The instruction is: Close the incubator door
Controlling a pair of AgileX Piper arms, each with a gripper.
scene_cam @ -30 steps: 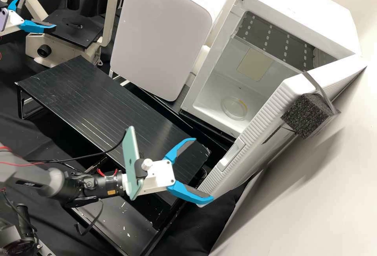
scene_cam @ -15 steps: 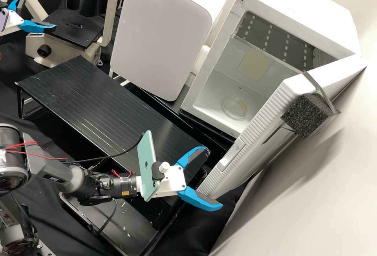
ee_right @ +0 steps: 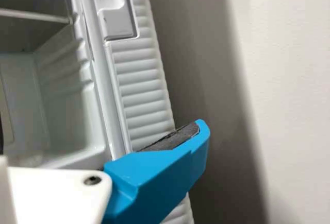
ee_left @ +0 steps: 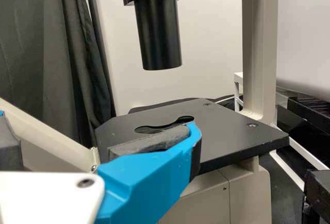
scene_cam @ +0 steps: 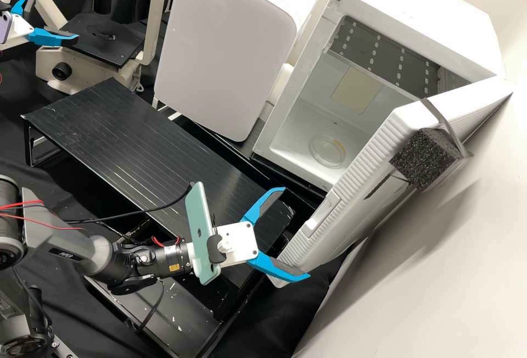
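Laboratory: one cream microscope [scene_cam: 153,17] with black stage [scene_cam: 104,39]; one white incubator [scene_cam: 417,6], door ajar, round clear dish [scene_cam: 328,151] inside; black counter [scene_cam: 159,155].

Pale wall [scene_cam: 450,292] is rising along high view's right side, soft grey shadow [scene_cam: 425,231] falling across it. Black curtain [ee_left: 46,44] is hanging in folds in left wrist view, pale wall showing beside it. Low black table [scene_cam: 126,133] is standing on thin legs, grooved top catching light. Black cloth [scene_cam: 291,314] is lying rumpled below.
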